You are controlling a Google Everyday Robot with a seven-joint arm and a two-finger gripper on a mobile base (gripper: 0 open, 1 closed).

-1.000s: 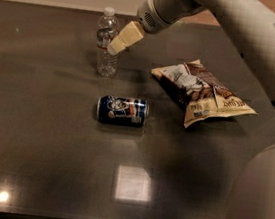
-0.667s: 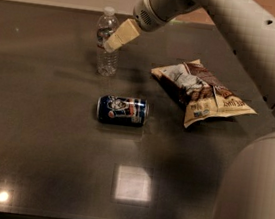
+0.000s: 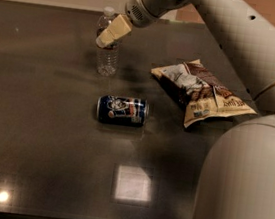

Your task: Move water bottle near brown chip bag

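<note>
Since 1 s ago our gripper (image 3: pixel 105 38) slid toward 9 o'clock, now overlapping the neck of the water bottle (image 3: pixel 106 59); can't tell its grip state. Bottle upright, w/ brown chip bag (image 3: pixel 200 92) at its 4 o'clock, well apart; soda can (image 3: pixel 122 110) at 5.

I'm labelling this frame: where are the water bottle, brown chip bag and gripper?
water bottle (image 3: pixel 106 59): camera view, on its clear lower body.
brown chip bag (image 3: pixel 200 91): camera view, on its middle panel.
gripper (image 3: pixel 106 39): camera view, at its tip, by the bottle's neck.
</note>
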